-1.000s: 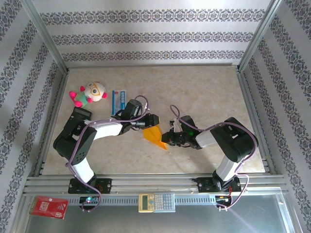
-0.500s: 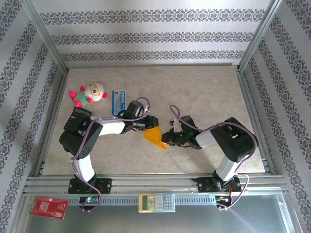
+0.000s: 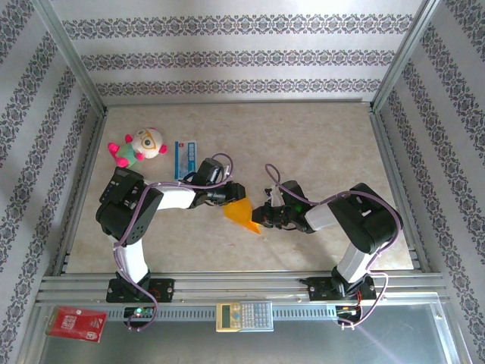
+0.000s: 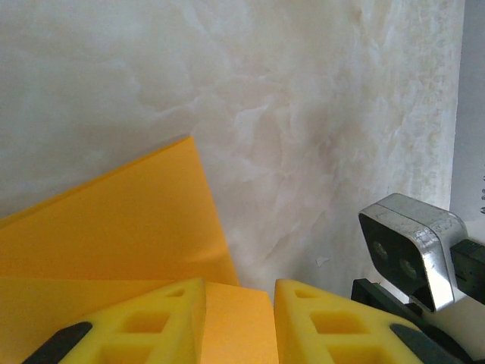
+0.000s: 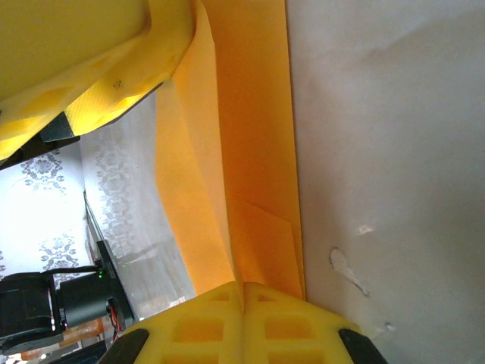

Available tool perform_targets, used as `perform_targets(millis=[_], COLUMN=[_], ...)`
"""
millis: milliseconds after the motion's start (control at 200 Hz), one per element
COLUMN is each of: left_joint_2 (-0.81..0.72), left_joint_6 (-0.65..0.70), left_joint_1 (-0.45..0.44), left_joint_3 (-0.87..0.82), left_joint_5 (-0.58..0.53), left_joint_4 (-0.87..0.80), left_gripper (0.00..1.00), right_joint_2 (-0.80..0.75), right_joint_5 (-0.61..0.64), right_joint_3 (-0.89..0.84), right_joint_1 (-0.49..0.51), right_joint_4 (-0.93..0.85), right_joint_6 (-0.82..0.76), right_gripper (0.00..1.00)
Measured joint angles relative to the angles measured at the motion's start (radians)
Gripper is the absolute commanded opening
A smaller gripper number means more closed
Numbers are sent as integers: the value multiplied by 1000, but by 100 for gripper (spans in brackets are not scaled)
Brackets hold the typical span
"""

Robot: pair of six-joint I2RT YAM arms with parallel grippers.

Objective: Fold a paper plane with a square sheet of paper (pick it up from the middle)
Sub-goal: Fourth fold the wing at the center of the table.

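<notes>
Both arms bend inward over the desk [image 3: 318, 136], and their wrists meet about midway between its left and right edges, somewhat closer to the near edge than to the far one. The left arm has its elbow raised toward the left edge and its forearm almost level, pointing to the right. The left claw [image 3: 232, 192] ends at the far left side of the sheet of paper [image 3: 244, 214]. In the left wrist view its two yellow fingers [image 4: 151, 326] stand a little apart with orange paper showing in the gap, and I cannot tell whether they press it. The right arm reaches in from the right with its elbow high near the right edge. The right claw [image 3: 263, 217] is closed on the right part of the sheet; in the right wrist view its fingers [image 5: 295, 326] meet, with a folded edge of the paper going in between them. The sheet is partly folded, with layers and a crease visible, and its side toward the left claw is lifted off the desk. Compared with one second ago, the left elbow has swung to the right and a little away from the near edge. The left claw has shifted slightly toward the sheet, and the sheet's edge on that side now looks wider. The right arm has kept its pose. A plush toy [image 3: 140, 146] and a blue-and-white packet [image 3: 186, 158] lie near the left edge, in the far half.
</notes>
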Motion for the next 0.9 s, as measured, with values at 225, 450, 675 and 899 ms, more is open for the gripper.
perform_targets(millis=[225, 450, 675, 899], left_joint_2=[1, -1, -9, -9], left_joint_6=[0, -1, -2, -2], left_joint_1=[0, 0, 0, 0], left_joint_3=[0, -1, -19, -23], left_joint_5=[0, 4, 4, 3], left_joint_4=[0, 3, 4, 8], left_gripper=[31, 31, 31, 31], right_joint_2=[0, 0, 0, 1], right_joint_5=[0, 0, 0, -2], right_joint_3=[0, 0, 0, 2], right_joint_1=[0, 0, 0, 0], right_joint_4=[0, 0, 0, 0], right_joint_6=[0, 0, 0, 0], right_gripper=[6, 6, 6, 6])
